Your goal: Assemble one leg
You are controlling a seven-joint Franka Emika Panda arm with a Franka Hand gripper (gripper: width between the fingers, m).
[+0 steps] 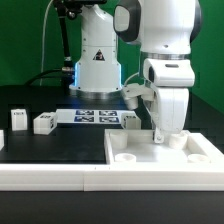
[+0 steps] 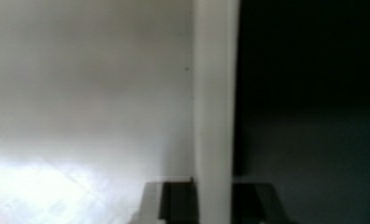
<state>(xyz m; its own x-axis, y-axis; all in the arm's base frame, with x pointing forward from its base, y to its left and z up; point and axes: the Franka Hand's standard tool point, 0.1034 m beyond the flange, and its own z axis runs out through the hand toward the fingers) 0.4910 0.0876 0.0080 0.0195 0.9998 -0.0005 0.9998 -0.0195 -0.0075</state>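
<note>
Right now the tool grips the far wall of the white tray-like part. In the wrist view, the two dark fingers [image 2: 168,200] press close against either side of it, so the tool is nearly closed, with only the wall's width between the jaws. From where I stand, the fingers straddle the far edge of the large flat white tray-like part with round sockets [image 1: 200,150].

Beyond that, the tray lies at the near side of the black surface [image 1: 60,145]. Behind it, the thin flat white marker board [image 1: 95,116] lies flat, and a small white tagged block [image 1: 130,118] sits just beside its end on the exterior view's right. Two more small white blocks [image 1: 43,123] [image 1: 20,120] stand well apart from the tool, at the exterior view's left.
</note>
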